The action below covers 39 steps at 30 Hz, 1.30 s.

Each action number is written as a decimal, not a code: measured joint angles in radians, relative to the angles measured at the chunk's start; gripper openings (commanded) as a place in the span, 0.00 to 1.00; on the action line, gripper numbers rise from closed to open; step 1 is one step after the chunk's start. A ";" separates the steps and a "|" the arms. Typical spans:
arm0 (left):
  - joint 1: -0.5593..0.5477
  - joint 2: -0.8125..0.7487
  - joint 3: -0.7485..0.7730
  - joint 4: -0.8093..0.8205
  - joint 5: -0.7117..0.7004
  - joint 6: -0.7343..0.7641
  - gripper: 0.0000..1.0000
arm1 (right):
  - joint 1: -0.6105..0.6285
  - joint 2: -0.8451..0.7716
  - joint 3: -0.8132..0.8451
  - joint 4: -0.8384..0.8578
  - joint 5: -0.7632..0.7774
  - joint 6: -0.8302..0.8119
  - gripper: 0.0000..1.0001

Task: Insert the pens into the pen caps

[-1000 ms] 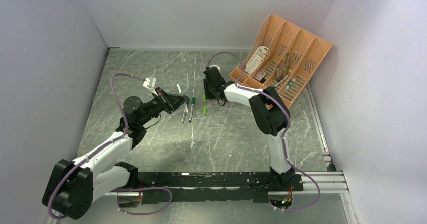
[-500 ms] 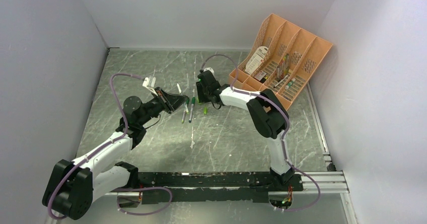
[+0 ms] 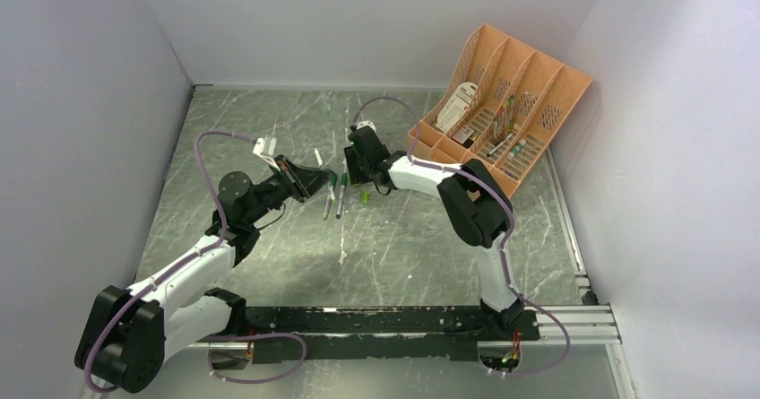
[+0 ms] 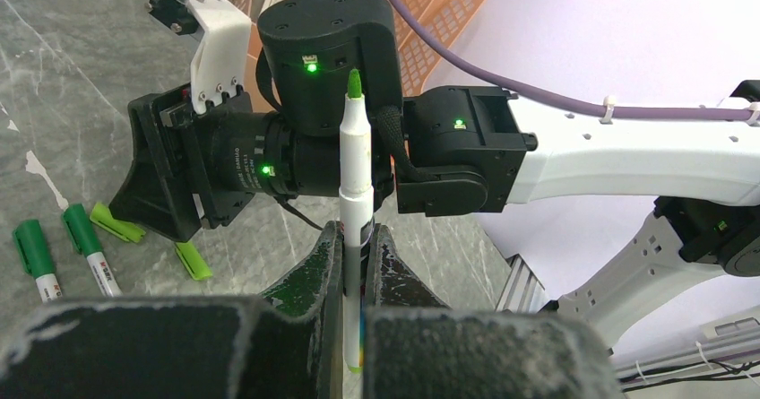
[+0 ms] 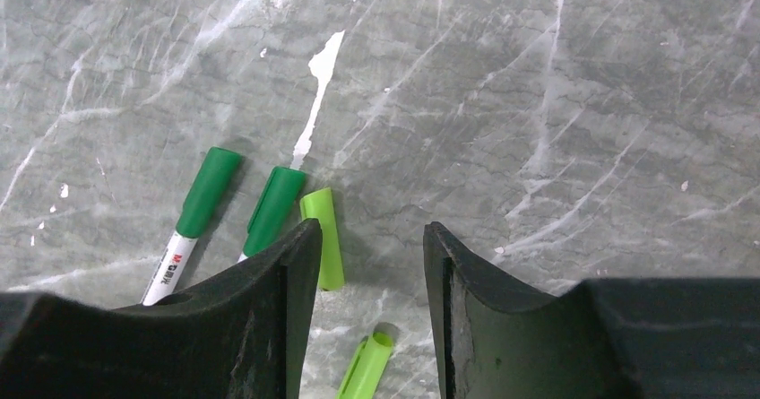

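My left gripper is shut on a white pen, bare green tip pointing to the back, with the right wrist close in front of it. My right gripper hangs open and empty just above the table. Two light green pen caps lie under it: one beside its left finger, one between the fingers with its open end up. Two pens with dark green caps lie just left of them. In the top view the grippers face each other over these pens.
An orange organizer with mixed stationery stands at the back right, near the right arm's elbow. A small white speck lies nearer the front.
The right gripper has moved left towards the left gripper and opened its jaws wider. The left arm and its pen have not moved.
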 measured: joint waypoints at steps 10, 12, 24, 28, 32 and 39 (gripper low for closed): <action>0.000 0.002 0.000 0.001 0.000 0.000 0.07 | 0.010 0.000 0.000 0.000 -0.032 -0.014 0.46; 0.000 0.002 0.000 0.001 0.000 0.000 0.07 | 0.013 0.002 0.001 0.000 -0.038 -0.018 0.46; 0.000 0.002 0.000 0.000 0.000 0.000 0.07 | 0.032 0.098 0.136 -0.062 -0.019 -0.057 0.29; 0.000 0.001 0.000 -0.003 0.000 0.000 0.07 | 0.054 0.107 0.149 -0.081 0.033 -0.075 0.18; 0.000 0.001 0.000 -0.003 0.000 0.000 0.07 | 0.074 0.107 0.149 -0.086 0.072 -0.085 0.05; 0.000 0.003 0.000 0.002 0.001 -0.002 0.07 | 0.083 0.080 0.124 -0.102 0.090 -0.089 0.00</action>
